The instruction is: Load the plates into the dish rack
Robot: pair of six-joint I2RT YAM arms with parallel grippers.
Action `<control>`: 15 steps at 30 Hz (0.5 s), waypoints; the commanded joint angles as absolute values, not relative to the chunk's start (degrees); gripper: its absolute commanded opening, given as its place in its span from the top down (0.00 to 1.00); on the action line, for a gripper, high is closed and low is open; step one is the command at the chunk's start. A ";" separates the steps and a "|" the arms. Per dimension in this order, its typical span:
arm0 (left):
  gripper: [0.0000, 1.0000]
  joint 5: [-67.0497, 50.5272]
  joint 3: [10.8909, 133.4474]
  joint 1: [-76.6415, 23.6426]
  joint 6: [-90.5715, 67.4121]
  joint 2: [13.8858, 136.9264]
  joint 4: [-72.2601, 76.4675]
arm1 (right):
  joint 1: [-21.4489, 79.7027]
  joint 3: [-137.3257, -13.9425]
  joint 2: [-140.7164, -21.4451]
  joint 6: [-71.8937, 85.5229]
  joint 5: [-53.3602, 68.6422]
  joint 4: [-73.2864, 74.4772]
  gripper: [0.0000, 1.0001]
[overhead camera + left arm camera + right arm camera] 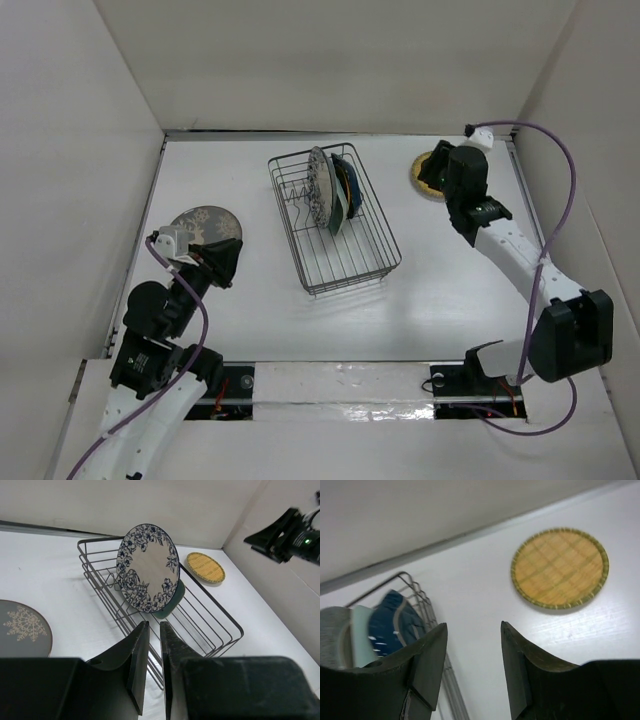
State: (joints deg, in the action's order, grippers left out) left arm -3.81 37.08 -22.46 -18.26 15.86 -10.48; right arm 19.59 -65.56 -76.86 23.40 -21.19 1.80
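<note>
The dish rack [345, 255] stands mid-table with at least four plates upright in it: a round floral one [318, 185], a dark blue one [346, 183], a pale green one [336, 216] and one with an orange-yellow and black edge. A grey round plate with a snowflake pattern [205, 224] lies flat to the left. A yellow woven round plate [420, 176] lies flat at the back right. My right gripper [472, 626] hovers open and empty just short of the yellow plate [560, 567]. My left gripper [154, 625] is shut to a thin slit, holds nothing, and points at the rack [215, 617] from beside the grey plate [22, 627].
White walls close off the table at the back and on both sides. The right arm [290, 532] reaches over the back right corner. Bare table lies between the rack and the yellow plate [206, 567].
</note>
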 commanded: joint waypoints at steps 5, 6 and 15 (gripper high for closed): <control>0.87 -3.43 37.00 -22.76 -18.02 18.19 -8.70 | 4.94 -58.71 -84.36 33.82 -5.45 -8.87 0.48; 0.87 -3.43 37.00 -22.76 -18.02 18.37 -8.79 | 1.88 -59.15 -87.94 34.62 -5.01 -8.88 0.51; 0.86 -1.85 37.09 -22.76 -18.11 18.81 -8.96 | -11.77 -57.40 -102.47 49.82 8.78 -20.55 0.47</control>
